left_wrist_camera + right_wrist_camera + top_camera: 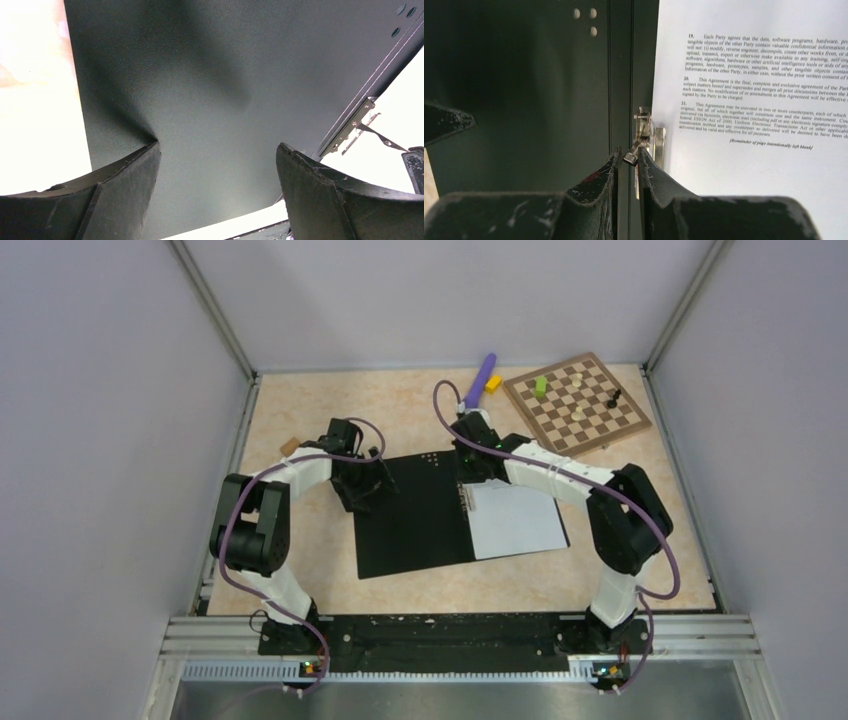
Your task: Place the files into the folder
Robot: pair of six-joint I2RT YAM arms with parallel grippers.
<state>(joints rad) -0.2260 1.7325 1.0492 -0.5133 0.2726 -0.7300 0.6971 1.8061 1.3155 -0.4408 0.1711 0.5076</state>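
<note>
The folder (415,520) lies open in the middle of the table with its black inner faces up. The files (515,520), white printed sheets, rest on its right half. In the right wrist view the files (749,165) sit beside the metal clip at the spine. My right gripper (628,155) is closed to a narrow slot on the clip's raised lever (632,156). My left gripper (217,150) hovers open over the folder's bare left face (225,75), holding nothing. The clip (350,130) shows at the right of that view.
A brown chessboard (577,405) with a few pieces stands at the back right. A purple stick (481,378) and a yellow block (493,383) lie beside it. A small wooden block (290,446) sits at the left, near the wall.
</note>
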